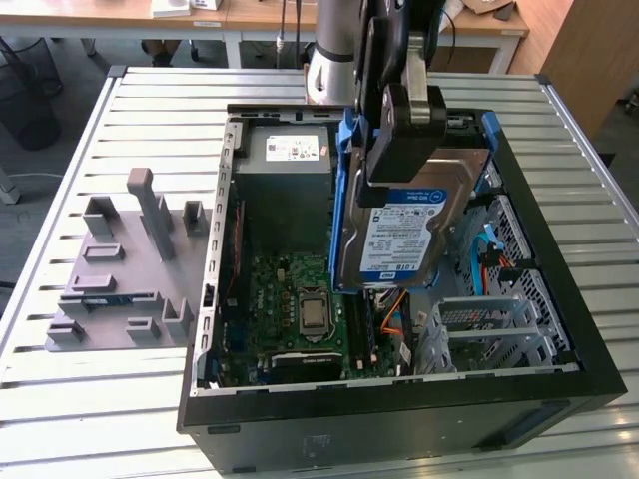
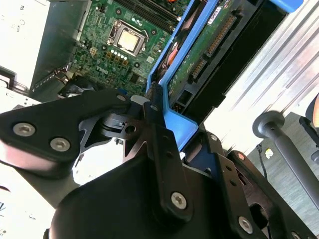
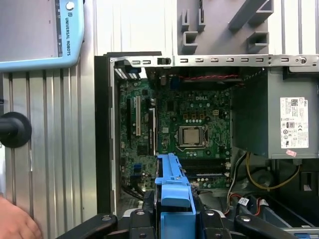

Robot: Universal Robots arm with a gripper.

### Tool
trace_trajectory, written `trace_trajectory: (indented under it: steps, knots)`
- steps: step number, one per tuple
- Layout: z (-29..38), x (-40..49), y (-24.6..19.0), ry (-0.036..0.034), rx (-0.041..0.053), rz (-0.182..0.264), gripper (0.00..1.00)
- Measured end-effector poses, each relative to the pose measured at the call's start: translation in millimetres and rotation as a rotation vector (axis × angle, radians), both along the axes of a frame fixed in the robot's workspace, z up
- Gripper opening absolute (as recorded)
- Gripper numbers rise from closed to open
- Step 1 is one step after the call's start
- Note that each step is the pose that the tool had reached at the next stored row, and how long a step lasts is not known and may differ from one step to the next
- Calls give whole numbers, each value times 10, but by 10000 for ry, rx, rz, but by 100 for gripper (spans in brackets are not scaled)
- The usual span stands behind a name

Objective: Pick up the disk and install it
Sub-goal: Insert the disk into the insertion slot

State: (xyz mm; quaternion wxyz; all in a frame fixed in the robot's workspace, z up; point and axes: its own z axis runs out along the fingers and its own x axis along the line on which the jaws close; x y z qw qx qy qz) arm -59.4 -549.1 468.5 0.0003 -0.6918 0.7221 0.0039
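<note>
The disk point(image 1: 404, 235), a silver hard drive with a white-and-blue label in a blue carrier frame, hangs steeply tilted over the open computer case point(image 1: 559, 399), its lower edge above the orange cables beside the motherboard point(image 1: 300, 309). My gripper point(image 1: 399, 185) is shut on the disk's upper end. In the second wrist view the black fingers point(image 2: 158, 124) clamp the blue frame point(image 2: 169, 74), with the green motherboard point(image 2: 209, 45) beyond. In the first wrist view the blue frame point(image 3: 172, 186) sticks out from my gripper point(image 3: 172, 221) towards the motherboard point(image 3: 189, 129).
A grey power-supply box point(image 1: 285, 165) fills the case's far corner. A metal drive cage point(image 1: 499, 329) sits at the exterior view's right inside the case. A grey fixture plate point(image 1: 120, 269) lies on the slatted table. A hand point(image 3: 15, 224) rests near a teach pendant point(image 3: 35, 35).
</note>
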Motion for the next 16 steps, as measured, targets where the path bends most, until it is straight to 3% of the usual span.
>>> trace_trajectory:
  steps: [16]
  knots:
    - [-26, 197, -65, 7, 0, 0, 36]
